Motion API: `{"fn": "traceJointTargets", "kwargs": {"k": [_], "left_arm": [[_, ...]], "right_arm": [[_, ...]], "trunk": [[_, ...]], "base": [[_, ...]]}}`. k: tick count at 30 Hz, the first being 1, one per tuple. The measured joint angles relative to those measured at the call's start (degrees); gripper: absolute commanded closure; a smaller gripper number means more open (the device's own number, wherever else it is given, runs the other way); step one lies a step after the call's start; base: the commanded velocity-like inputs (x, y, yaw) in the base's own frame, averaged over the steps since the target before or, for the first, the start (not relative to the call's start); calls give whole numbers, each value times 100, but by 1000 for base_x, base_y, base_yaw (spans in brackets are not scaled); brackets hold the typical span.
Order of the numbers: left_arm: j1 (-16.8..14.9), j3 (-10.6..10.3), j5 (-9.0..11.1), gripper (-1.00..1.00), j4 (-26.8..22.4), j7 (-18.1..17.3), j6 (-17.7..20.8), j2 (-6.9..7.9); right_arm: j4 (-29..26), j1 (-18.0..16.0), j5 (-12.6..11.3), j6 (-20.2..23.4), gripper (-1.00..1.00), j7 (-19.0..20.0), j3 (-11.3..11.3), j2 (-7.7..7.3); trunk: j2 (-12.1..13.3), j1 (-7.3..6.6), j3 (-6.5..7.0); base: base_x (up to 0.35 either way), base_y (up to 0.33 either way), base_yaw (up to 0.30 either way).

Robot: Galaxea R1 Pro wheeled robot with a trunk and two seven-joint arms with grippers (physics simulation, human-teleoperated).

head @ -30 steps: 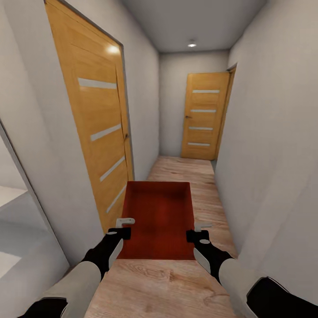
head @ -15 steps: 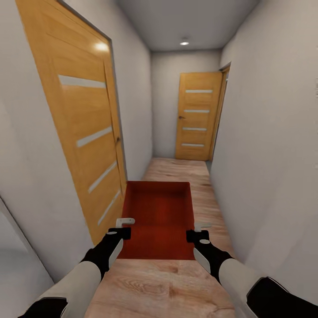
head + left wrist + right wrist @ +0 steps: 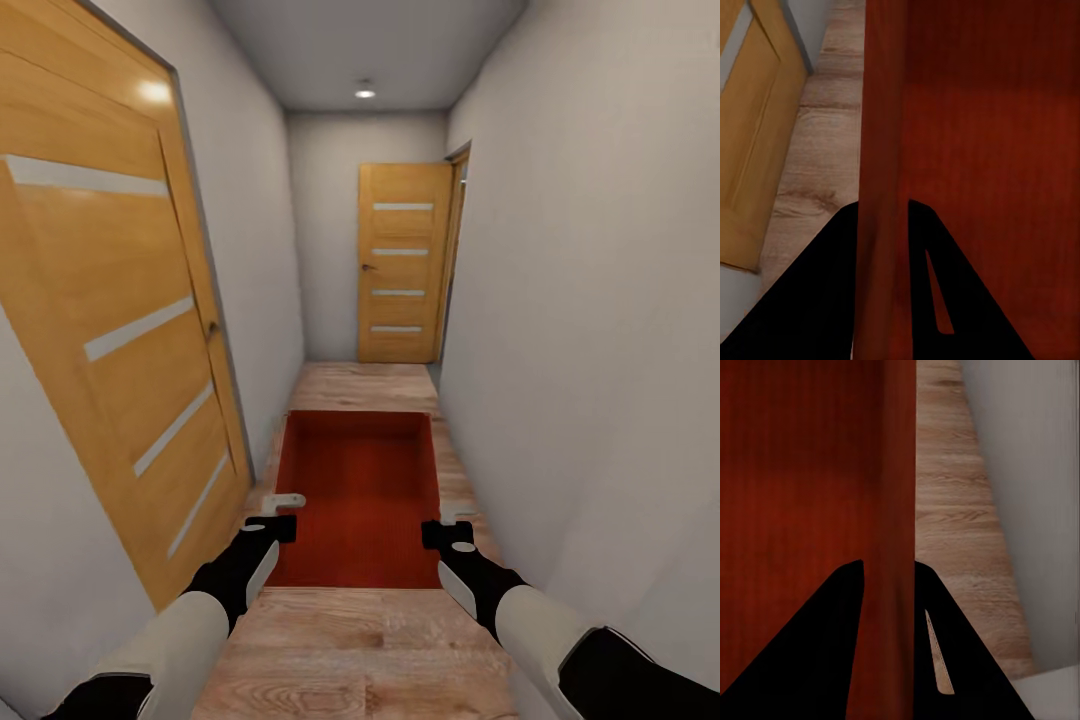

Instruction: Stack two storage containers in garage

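Narrow hallway with white walls (image 3: 590, 300) and wood-plank floor (image 3: 370, 640) seen ahead. Orange door (image 3: 110, 330) passed close at left; second door (image 3: 402, 262) seen at far end. Storage container (image 3: 362, 495) carried low, centre. Left wall pinched by left pincer (image 3: 283, 514), right wall by right pincer (image 3: 443, 519), both clamped.
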Motion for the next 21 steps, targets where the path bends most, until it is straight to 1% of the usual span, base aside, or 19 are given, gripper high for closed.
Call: {"fn": "traceJointTargets", "kwargs": {"k": [11, 21], "left_arm": [[0, 0, 1, 100, 0, 0, 0, 0], [2, 0, 1, 100, -2, 0, 3, 1]], "right_arm": [[0, 0, 0, 0, 100, 0, 0, 0], [2, -1, 0, 2, 100, 2, 1, 2]], "trunk": [[0, 0, 0], [0, 0, 0]], "base": [[318, 97, -272], [318, 97, -18]]}}
